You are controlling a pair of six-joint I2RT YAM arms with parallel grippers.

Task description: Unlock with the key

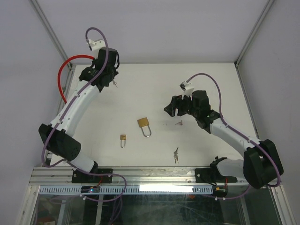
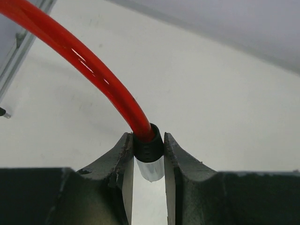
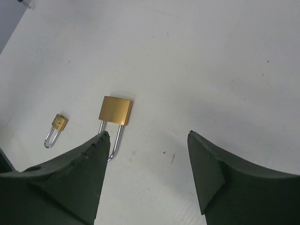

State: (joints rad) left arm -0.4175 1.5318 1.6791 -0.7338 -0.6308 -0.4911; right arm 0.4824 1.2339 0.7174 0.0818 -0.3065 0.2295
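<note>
My fingers (image 3: 70, 187) — matt black. The large padlock (image 3: 115, 110) and small padlock (image 3: 59, 122): brass-gold bodies, silver shackles. The table (image 3: 211, 61): plain white. The cable (image 2: 93, 70) — glossy red, black cap.

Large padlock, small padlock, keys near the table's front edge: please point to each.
large padlock (image 3: 115, 110), right wrist view, brass body.
small padlock (image 3: 59, 122), right wrist view, brass body.
keys (image 1: 176, 154), top external view, middle of the bunch.

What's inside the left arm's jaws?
A black cap on the end of a red tube, with a pale shiny piece below it. Anything deeper between the jaws is hidden.
</note>
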